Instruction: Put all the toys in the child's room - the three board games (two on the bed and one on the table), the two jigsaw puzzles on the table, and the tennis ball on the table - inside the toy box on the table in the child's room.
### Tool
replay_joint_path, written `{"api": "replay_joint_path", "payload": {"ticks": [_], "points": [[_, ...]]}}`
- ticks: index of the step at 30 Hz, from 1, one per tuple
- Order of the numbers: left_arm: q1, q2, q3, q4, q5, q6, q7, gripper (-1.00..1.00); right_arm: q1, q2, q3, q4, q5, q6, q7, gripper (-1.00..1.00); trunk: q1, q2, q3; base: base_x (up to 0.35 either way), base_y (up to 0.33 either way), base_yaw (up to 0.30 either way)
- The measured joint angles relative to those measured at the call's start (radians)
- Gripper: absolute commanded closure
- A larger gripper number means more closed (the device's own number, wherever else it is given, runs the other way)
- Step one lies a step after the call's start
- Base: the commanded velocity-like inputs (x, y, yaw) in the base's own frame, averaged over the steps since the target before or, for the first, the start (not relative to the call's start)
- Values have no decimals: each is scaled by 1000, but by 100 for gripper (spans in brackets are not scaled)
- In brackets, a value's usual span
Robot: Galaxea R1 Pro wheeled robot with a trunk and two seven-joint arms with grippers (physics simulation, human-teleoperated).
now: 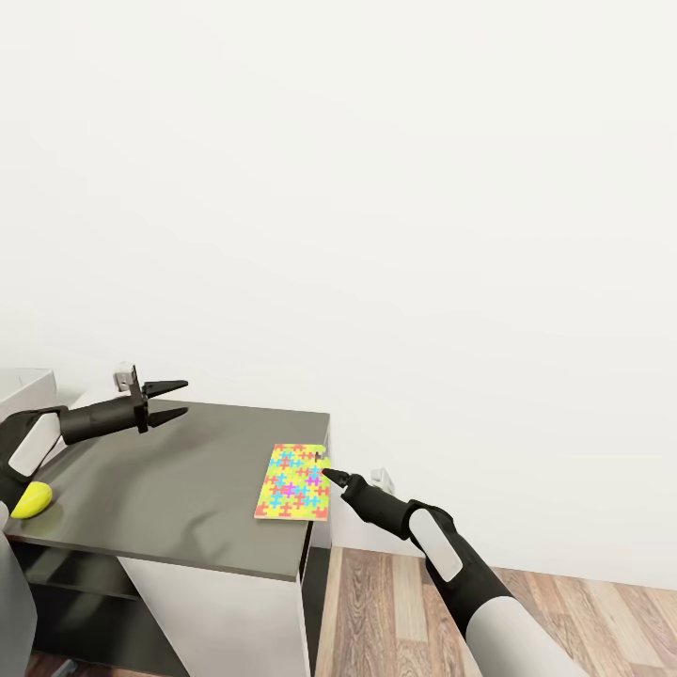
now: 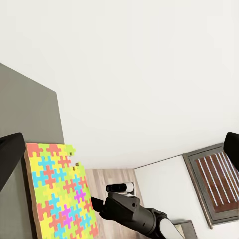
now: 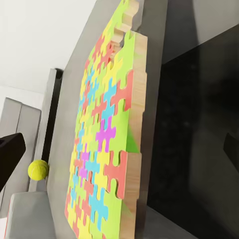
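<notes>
left gripper spread apart, arm extended, right gripper reaching forward, fingers apart

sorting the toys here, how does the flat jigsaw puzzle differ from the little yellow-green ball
The flat multicoloured jigsaw puzzle is a thin rectangle in yellow, pink, blue and orange; the small yellow-green tennis ball is round and one plain colour. The puzzle covers far more surface than the ball. The puzzle lies at the dark grey cabinet top's edge beside the right pincer; the ball sits at the opposite end. Both rest on that top.
</notes>
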Motion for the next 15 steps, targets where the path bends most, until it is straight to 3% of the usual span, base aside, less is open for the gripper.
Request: {"api": "replay_joint_path", "payload": {"ticks": [15], "points": [[0,0,0,0,0,0,0,-100,0,0,0,0,1,-1,-2,-100,0,0,0,0,23,0]]}}
